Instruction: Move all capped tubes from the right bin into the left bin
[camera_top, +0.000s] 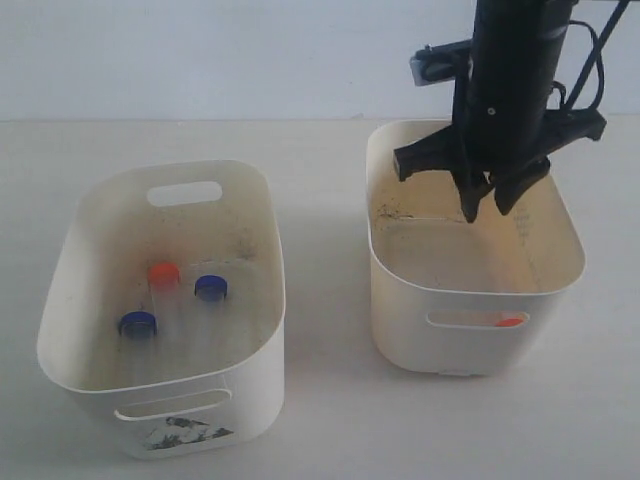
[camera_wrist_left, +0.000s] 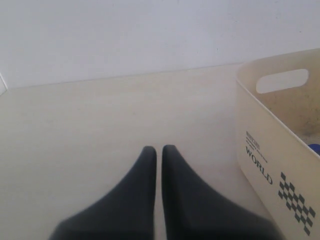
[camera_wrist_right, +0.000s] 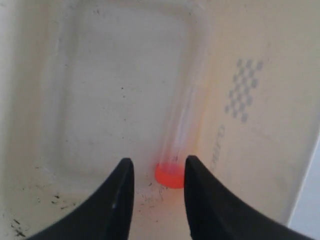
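Note:
The left bin (camera_top: 262, 370), with a torn dark sticker on its front, holds three capped tubes: one orange-capped (camera_top: 164, 275) and two blue-capped (camera_top: 211, 288) (camera_top: 138, 323). In the right bin (camera_top: 440, 350) lies one orange-capped tube (camera_wrist_right: 171, 172) along the inner wall; its cap shows through the front slot (camera_top: 510, 322). My right gripper (camera_wrist_right: 158, 167) (camera_top: 490, 208) hangs open inside the right bin, its jaws well above the orange cap, not touching. My left gripper (camera_wrist_left: 159, 150) is shut and empty over bare table beside the left bin (camera_wrist_left: 265, 155).
The two tubs stand side by side on a pale table against a white wall. The right bin's floor (camera_wrist_right: 115, 90) carries dark specks. A blue cap edge (camera_wrist_left: 315, 148) shows inside the left bin. The left arm is out of the exterior view.

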